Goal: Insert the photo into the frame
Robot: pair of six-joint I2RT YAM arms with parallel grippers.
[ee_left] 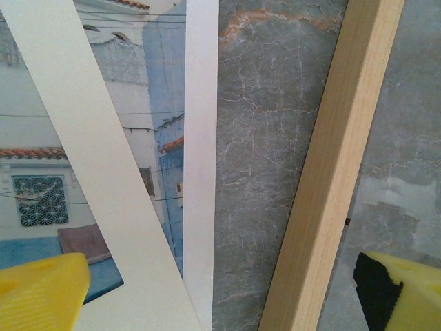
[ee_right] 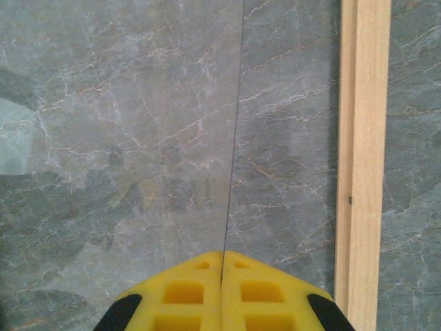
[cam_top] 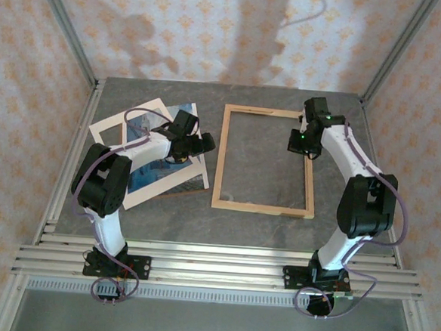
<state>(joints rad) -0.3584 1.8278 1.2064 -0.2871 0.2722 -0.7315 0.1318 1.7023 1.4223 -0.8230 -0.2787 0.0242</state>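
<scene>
The photo [cam_top: 159, 178], white and blue buildings, lies left of the frame [cam_top: 261, 208] with a cream mat [cam_top: 105, 131] skewed over it. My left gripper [cam_top: 195, 142] hovers open over the photo's right edge. Its yellow fingers [ee_left: 41, 293] straddle the mat [ee_left: 83, 138], the photo [ee_left: 165, 89] and the frame's left bar [ee_left: 331, 172]. My right gripper [cam_top: 299, 147] is shut inside the frame by its right bar [ee_right: 363, 138]. A thin dark line, the clear pane's edge [ee_right: 234, 124], runs from the seam of its tips [ee_right: 222, 254]. I cannot tell whether it is pinched.
A brown board edge [cam_top: 184, 192] peeks out under the photo's lower right. The grey marbled table [cam_top: 266, 161] shows through the frame. Metal posts and papered walls close in the back and sides, and aluminium rails [cam_top: 214, 260] run along the near edge.
</scene>
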